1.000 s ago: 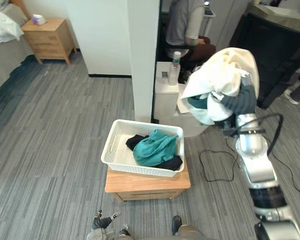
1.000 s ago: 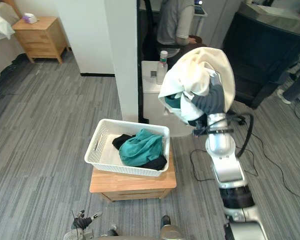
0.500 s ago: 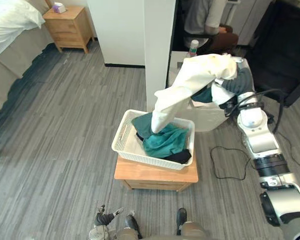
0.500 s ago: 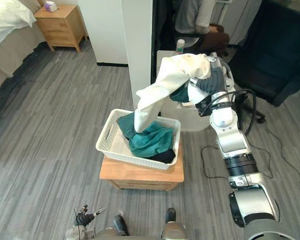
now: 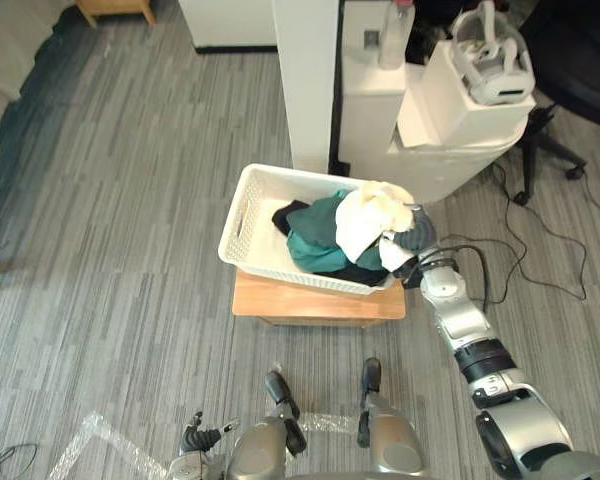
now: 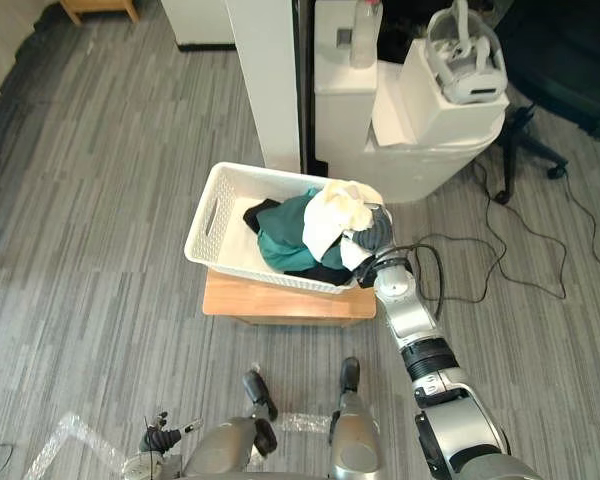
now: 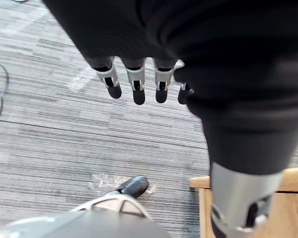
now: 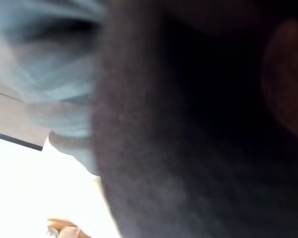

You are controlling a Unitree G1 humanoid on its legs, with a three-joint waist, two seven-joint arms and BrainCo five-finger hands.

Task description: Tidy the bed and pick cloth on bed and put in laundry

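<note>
The cream cloth (image 5: 365, 215) lay in the basket (image 5: 242, 215), bunched around the right hand (image 5: 421, 238), whose grip I could not tell; releasing it seemed next. The left hand (image 7: 134, 84) hung with straight fingers.

No lettering, number or sign can be read anywhere in this bedroom scene. Any print on the bottle (image 5: 393, 25), which stands on the white cabinet (image 5: 365, 120) behind the laundry basket (image 5: 242, 215), is too small to make out.
</note>
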